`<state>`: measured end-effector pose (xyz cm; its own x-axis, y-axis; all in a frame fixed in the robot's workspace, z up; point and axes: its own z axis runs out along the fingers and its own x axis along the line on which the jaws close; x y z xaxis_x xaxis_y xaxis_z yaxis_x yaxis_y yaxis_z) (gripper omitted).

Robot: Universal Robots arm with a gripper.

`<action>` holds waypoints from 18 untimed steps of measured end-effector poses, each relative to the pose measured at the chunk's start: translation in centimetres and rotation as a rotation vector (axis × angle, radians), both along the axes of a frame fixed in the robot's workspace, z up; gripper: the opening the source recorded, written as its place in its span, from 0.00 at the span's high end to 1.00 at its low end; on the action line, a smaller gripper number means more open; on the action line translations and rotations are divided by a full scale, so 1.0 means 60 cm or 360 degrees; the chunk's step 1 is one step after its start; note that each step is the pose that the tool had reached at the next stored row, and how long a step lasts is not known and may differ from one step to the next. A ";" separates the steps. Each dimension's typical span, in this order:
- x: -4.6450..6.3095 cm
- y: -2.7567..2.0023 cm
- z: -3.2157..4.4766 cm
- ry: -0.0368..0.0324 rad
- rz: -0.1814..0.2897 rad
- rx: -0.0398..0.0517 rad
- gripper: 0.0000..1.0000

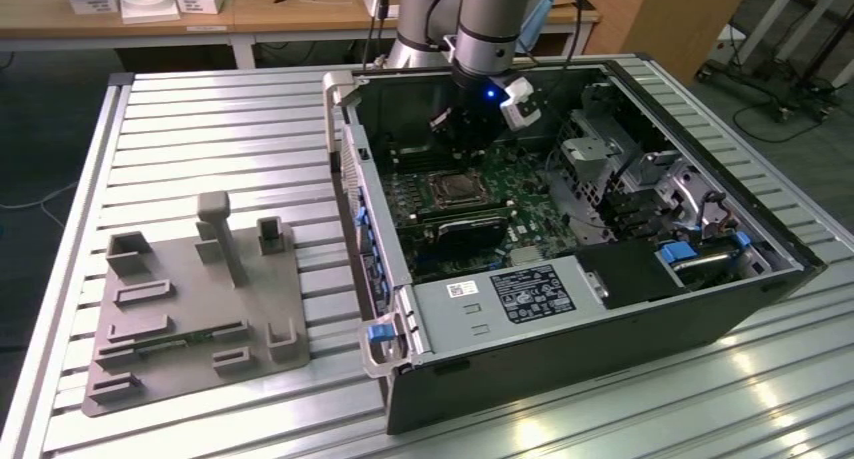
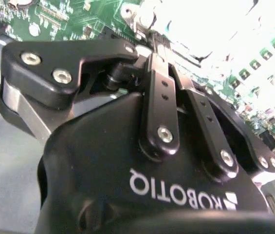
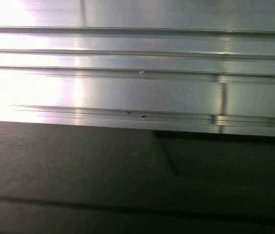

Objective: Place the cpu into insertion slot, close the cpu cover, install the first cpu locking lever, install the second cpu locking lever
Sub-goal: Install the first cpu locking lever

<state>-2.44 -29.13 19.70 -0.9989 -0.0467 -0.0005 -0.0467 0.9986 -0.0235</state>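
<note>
- Nearest me in the exterior view sits one grey moulded fixture plate (image 1: 200, 309), matte, with blocky uprights and shallow recesses, lying flat on the ribbed aluminium table (image 1: 200, 129) at that view's left.
- Just beside it, towards the exterior view's right, stands one open black computer case (image 1: 574, 279) with a labelled grey box (image 1: 514, 297) at its near end and two blue plastic tabs on its near edge.
- Inside I see the green motherboard (image 1: 494, 204), densely studded with small parts.
- The cpu socket (image 1: 454, 189) lies roughly mid-board; a square silvery frame, the cpu cover (image 1: 454, 190), seems to lie flat over it, with a darker square centre. I cannot make out the cpu itself.
- The gripper (image 1: 461, 129) hangs just beyond the socket, low inside the case, on the one grey arm (image 1: 487, 19).
- In the second wrist view the gripper (image 2: 156, 46) is glossy black with bolted linkage bars; its fingers look drawn close together, but what they pinch, if anything, I cannot tell.
- Farthest off runs a wooden bench (image 1: 294, 14) carrying white boxes.
</note>
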 end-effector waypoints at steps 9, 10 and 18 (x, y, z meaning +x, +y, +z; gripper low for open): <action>0.000 0.0003 0.000 0.0004 0.0000 0.0005 0.90; 0.000 0.0003 0.000 0.0004 0.0000 0.0008 0.90; 0.001 0.0005 0.001 0.0004 0.0000 0.0051 0.90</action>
